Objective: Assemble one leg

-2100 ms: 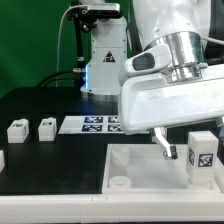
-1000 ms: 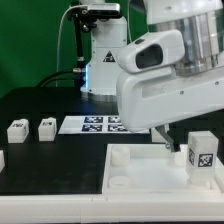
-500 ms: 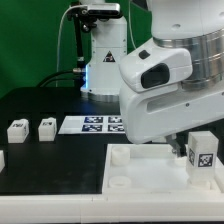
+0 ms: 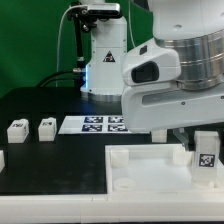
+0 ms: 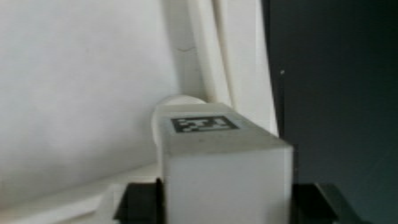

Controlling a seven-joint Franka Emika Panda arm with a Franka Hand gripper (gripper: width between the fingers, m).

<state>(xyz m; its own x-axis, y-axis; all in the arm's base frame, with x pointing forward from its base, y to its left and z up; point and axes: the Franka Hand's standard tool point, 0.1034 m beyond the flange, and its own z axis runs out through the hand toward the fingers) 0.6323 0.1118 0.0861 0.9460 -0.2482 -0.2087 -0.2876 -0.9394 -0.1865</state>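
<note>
The leg (image 4: 207, 155) stands upright at the tray's (image 4: 150, 162) edge on the exterior view's right. Its long axis is vertical and its tag faces that camera. In the wrist view the gripper (image 5: 228, 206) clamps the block, a dark finger against each side. Whether the leg's foot touches the tray cannot be told, and the socket below it is hidden. To do the step well, the arm should likely keep the leg plumb and turn it about its long axis to screw it into the corner socket without tilting.
</note>
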